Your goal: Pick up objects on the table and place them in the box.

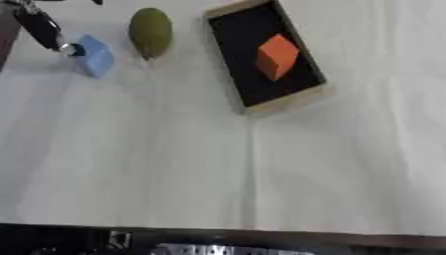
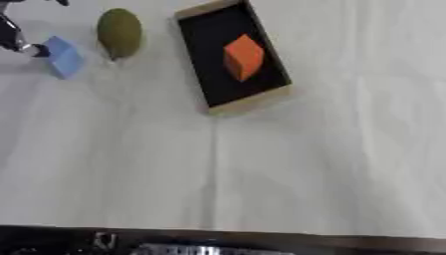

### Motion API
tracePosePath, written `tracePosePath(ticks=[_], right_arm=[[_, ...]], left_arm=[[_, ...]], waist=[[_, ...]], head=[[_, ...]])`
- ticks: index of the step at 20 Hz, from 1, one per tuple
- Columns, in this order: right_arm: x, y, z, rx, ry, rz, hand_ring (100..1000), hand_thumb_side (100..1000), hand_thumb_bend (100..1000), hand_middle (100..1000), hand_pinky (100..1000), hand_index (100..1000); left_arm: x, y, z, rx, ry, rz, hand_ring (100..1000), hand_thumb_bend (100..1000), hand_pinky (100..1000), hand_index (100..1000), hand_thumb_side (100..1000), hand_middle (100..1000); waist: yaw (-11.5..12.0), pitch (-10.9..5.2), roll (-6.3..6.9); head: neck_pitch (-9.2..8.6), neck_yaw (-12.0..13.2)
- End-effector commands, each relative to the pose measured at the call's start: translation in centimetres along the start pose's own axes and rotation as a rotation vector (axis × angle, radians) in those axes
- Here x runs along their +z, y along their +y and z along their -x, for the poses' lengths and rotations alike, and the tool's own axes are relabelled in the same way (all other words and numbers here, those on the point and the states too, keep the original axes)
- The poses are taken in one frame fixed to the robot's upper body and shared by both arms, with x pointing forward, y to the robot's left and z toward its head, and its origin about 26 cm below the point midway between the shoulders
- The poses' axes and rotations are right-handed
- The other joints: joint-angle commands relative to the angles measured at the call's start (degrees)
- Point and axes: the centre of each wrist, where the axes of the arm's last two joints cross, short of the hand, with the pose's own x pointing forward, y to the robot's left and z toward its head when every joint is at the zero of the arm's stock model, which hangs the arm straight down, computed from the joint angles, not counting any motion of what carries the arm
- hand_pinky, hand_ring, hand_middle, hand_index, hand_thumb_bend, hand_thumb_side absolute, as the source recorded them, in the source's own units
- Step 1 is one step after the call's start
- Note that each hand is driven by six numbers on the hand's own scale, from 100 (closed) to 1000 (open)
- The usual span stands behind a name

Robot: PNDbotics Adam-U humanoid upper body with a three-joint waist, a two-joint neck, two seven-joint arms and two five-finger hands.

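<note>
One creased white tablecloth (image 1: pixel 261 174), left hand (image 1: pixel 39 27) fingertip above blue block (image 1: pixel 96 57), finger state unclear.

- Left hand (image 1: pixel 42 27) at the far left corner — one fingertip (image 1: pixel 71 49) in the air above the blue block's edge.
- Past the block on the side away from the fingers: the green oval object (image 1: pixel 150 32), narrow gap between.
- Beyond that, the box (image 1: pixel 287 102), orange block (image 1: pixel 277 56) inside.
- Nearward of the fingers, the white tablecloth (image 1: pixel 218 169) lies wide open.

Orange block (image 1: pixel 277 56) in black-lined tan box (image 1: pixel 287 102), light-blue block (image 1: pixel 96 56), olive-green fruit (image 1: pixel 150 32).
</note>
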Motion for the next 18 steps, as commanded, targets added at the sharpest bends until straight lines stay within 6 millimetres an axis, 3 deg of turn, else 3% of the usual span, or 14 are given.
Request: tracePosePath(ticks=[1,10,18], right_arm=[[-0.6,-0.6,-0.5,0.015,-0.025,0.004,802,623,100,703,859,886],[-0.5,-0.6,-0.5,0.014,-0.021,0.007,802,624,100,700,859,886],[-0.4,-0.5,-0.4,0.007,-0.016,0.007,803,623,100,699,860,887]], left_arm=[[1.4,0.8,1.3,-0.017,0.027,0.009,919,493,948,911,100,884],[1.8,0.4,1.6,-0.027,0.02,0.042,915,474,944,906,100,878],[0.7,-0.6,1.3,-0.03,0.02,0.051,922,487,945,912,100,905]], waist=[[0.08,-1.38,0.11],[0.25,-1.31,0.19],[-0.16,-1.15,0.04]], head=[[-0.08,-0.11],[0.03,-0.09],[-0.12,0.12]])
